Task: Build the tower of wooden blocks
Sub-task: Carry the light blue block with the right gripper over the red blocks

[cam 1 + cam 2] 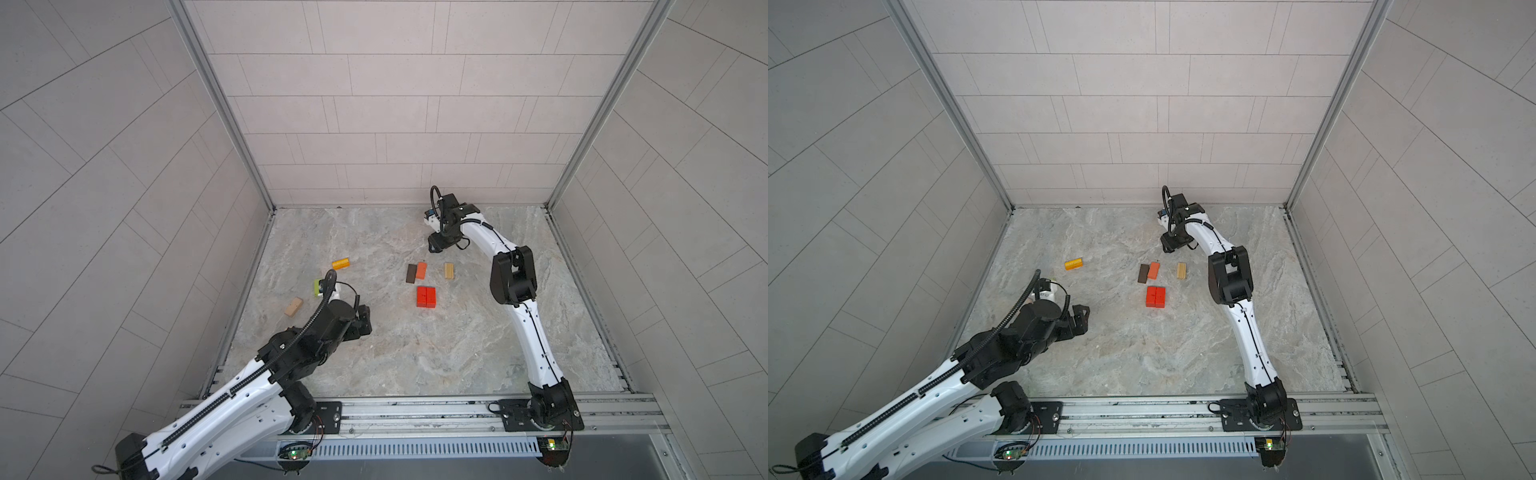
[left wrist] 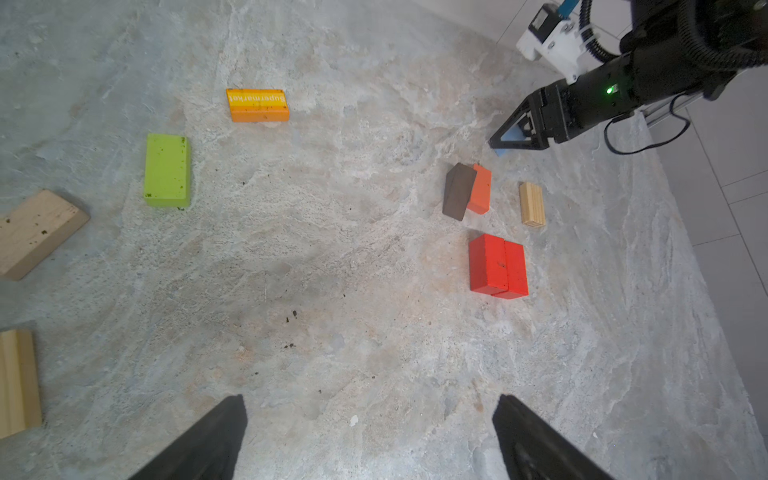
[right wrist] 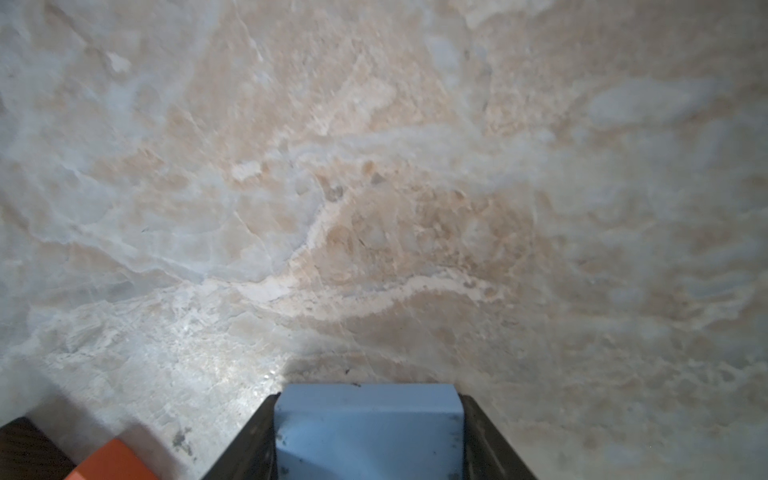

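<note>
Wood blocks scattered flat on marble table, no tower yet. Two red blocks side by side mid-table, likely base. Dark brown block leans on orange block; tan ribbed block just beside. Yellow block, green block, plain tan block lie near left arm. Right gripper clamps light blue block at table level — pick step. Left gripper gapes wide, empty. Next, by judgement: lift, carry to red pair, set crosswise.

Left gripper agape, right gripper clamped
</note>
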Robot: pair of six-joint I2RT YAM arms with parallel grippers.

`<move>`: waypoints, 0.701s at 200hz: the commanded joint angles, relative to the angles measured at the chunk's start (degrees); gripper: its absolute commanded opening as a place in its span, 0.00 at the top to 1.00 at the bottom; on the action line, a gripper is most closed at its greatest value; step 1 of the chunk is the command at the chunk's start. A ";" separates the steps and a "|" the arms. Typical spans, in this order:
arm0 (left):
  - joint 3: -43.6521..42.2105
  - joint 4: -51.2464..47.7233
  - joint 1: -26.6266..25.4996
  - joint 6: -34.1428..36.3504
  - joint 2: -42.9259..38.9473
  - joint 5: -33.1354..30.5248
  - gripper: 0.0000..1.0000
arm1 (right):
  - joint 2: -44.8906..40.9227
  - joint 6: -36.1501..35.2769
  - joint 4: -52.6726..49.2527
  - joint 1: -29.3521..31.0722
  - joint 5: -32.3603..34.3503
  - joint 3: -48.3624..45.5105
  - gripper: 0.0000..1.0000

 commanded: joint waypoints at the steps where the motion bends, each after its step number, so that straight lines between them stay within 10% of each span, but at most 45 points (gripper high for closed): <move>1: 3.45 -3.58 0.10 1.52 1.84 -2.26 0.00 | -6.22 8.58 -1.63 0.72 3.39 -2.95 0.54; 140: -1.53 -0.11 0.18 -1.26 3.88 -0.10 0.00 | -42.79 43.02 18.25 12.75 15.35 -50.48 0.55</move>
